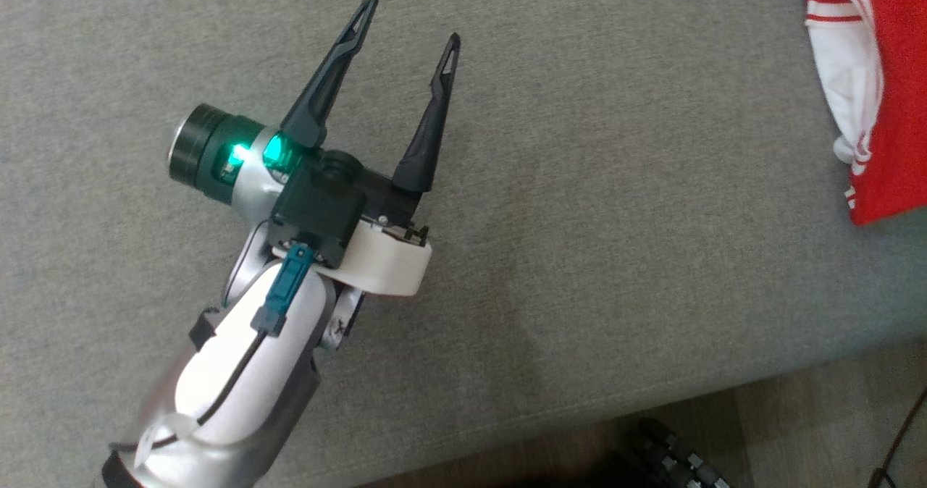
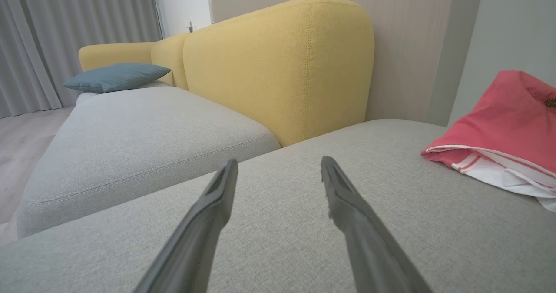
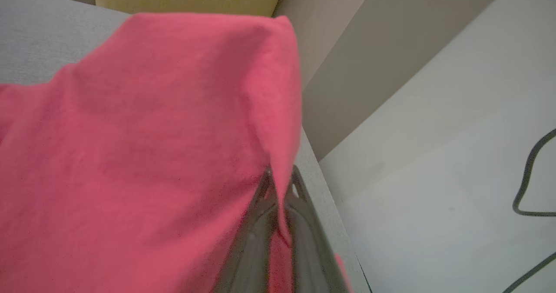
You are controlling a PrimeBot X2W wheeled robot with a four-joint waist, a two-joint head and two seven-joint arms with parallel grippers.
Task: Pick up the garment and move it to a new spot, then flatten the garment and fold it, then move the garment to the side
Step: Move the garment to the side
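Note:
The garment (image 1: 880, 90) is red with white striped trim and lies bunched at the far right of the grey seat cushion (image 1: 579, 220). In the left wrist view the garment (image 2: 504, 123) sits off to the right, partly lifted. My left gripper (image 1: 411, 19) hovers open over the bare cushion, well left of the cloth, its two fingers (image 2: 217, 197) spread with nothing between them. My right gripper (image 3: 280, 178) is shut on a fold of the red garment (image 3: 152, 132), which drapes up and over its fingertips near the cushion's right edge.
A yellow sofa backrest (image 2: 278, 62) rises behind the cushion, with a blue pillow (image 2: 115, 75) on the neighbouring seat. The cushion's front edge (image 1: 652, 408) drops to a wood floor. A black cable (image 3: 527, 175) hangs against the pale wall to the right.

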